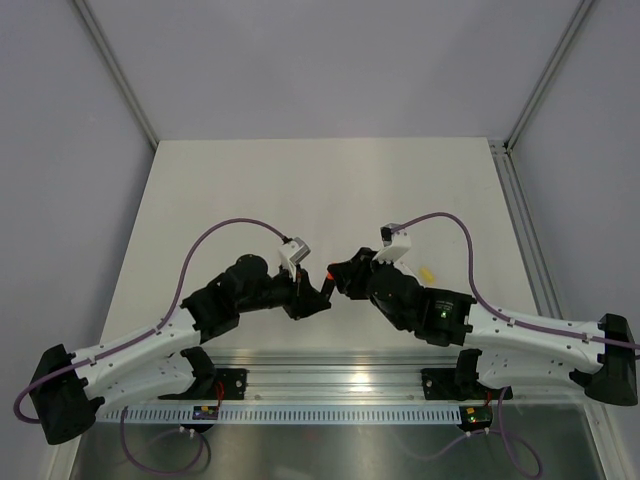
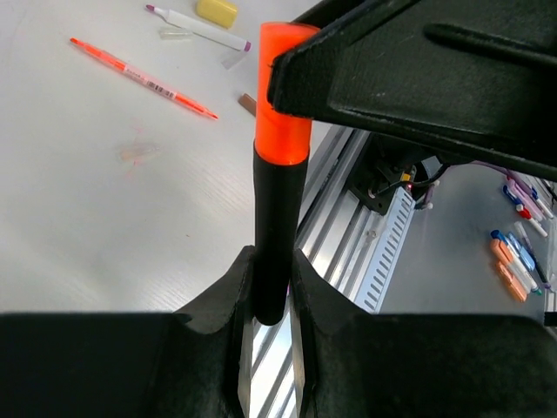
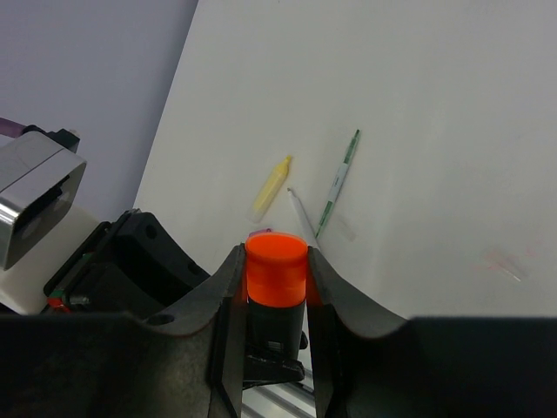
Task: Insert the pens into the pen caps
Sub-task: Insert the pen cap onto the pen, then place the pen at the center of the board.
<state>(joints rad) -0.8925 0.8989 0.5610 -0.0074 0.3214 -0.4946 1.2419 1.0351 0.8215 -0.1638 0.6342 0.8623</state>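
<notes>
- Top external: the two arms meet over the near middle of the desk (image 1: pixel 300 180). The left end effector (image 1: pixel 315 290) and right end effector (image 1: pixel 345 275) point at each other, with a speck of orange between them. How their fingers stand is too small to tell here.
- Left wrist: the left end effector (image 2: pixel 271 270) is clamped on the lower barrel of the black highlighter (image 2: pixel 277 218), which stands raised above the desk edge. The orange cap (image 2: pixel 283 96) sits in line at the barrel's far end, touching it, and the right end effector's black body covers the cap's right side. On the desk behind lie an orange-red pen (image 2: pixel 144 77), a white pen (image 2: pixel 196 26) and a pale yellow cap (image 2: pixel 216 10).
- Right wrist: the right end effector (image 3: pixel 275 261) is closed on the orange cap (image 3: pixel 275 270), one finger against each side. Beyond it on the desk lie a pale yellow highlighter (image 3: pixel 270 187) and, just beside it, a green-marked pen (image 3: pixel 338 183).
</notes>
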